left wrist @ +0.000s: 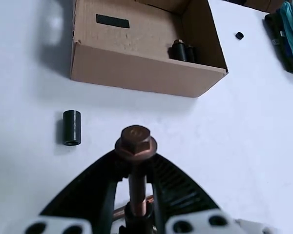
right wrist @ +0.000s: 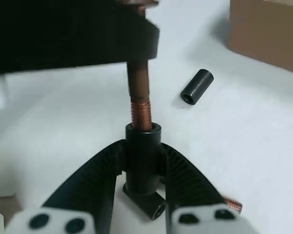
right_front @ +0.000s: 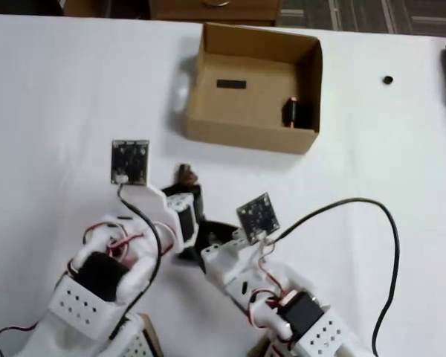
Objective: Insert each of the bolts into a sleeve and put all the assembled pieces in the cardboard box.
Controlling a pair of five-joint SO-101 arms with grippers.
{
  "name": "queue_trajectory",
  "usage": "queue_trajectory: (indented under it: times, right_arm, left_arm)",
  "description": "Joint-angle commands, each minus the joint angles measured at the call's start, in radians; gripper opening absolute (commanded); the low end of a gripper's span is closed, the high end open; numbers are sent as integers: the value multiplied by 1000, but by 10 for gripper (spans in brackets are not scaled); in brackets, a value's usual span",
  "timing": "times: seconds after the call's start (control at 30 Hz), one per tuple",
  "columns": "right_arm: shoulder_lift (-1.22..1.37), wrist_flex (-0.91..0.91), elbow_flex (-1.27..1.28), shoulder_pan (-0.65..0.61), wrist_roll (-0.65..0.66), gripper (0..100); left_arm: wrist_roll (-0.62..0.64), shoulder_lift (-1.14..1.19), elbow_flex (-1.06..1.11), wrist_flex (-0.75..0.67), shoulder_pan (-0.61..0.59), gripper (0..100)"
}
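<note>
So, far left on the white surface there's a loose sleeve, a short black tube, sitting by itself a bit short of the box.

Next to it is the left pincer, closed down tight around the shank of a copper bolt. The bolt is a shiny copper colour with a flanged hex head, smooth under the head and threaded at the far end.

The right pincer is squeezed around an upright sleeve, also black, bore facing up. The bolt's threaded end is sitting right in the mouth of that sleeve, with most of the thread showing above the rim. Under this pincer another sleeve is lying on the surface, and a threaded bolt tip pokes out beside it.

Further back is the cardboard box, open-topped. Two pieces are lying side by side in its right-hand corner against the wall.

Way off to the right of the box there's a small black bit; can't tell what it is.
</note>
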Motion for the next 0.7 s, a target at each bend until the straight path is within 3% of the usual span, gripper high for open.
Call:
queue_trajectory:
  times: [0.0, 0.67]
  right_arm:
    - [-18, -25, -25, 28, -3, 19]
    - [-10, -93, -133, 180, 61, 19]
  left_arm:
    - [-2, -12, 16, -18, 8, 21]
    - [-5, -9, 28, -8, 120, 22]
